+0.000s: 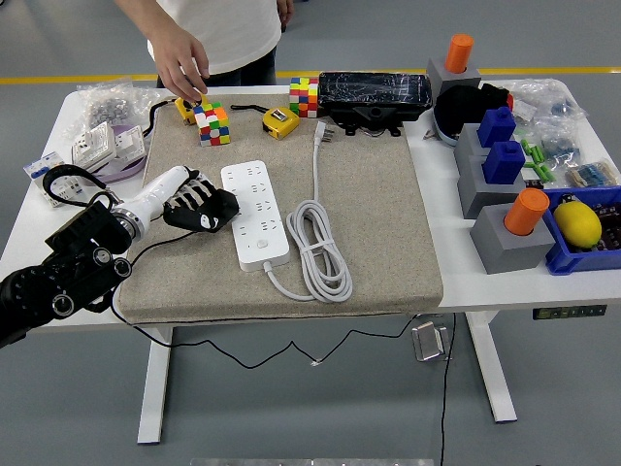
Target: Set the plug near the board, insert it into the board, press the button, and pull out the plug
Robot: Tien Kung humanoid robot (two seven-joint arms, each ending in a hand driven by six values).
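One hand [199, 209] of the robot, the left, is seen in the head view; it is extended from the lower left over a beige mat [378, 223] that is laid on the white surface [456, 194]. Its black fingers [215, 206] are curled downward with the tips resting against the left long edge of a white power board [254, 214]. Nothing is seen to be clasped in them.

The board is laid flat on the mat, with its long axis running away from the near edge and slightly tilted. A white cable [315, 254] is led from the board's near end and gathered in a loose coil just right of the board. From the coil one straight run is carried toward the far edge of the mat, where it ends in the plug [323, 133]. The plug is lying on the mat, well apart from the hand, beyond the board and to its right. No socket of the board is occupied by it.

At the far side a person in a white shirt is standing, and one hand of the person [181, 68] is lowered onto a yellow tape measure [187, 105] beside a colour cube [212, 123]. A second tape measure [279, 120] and another colour cube [305, 96] are placed along the mat's far edge, next to a black case [375, 94].

Grey blocks with blue and orange pegs [505, 194] are ranged on the right of the surface, well clear of the mat.
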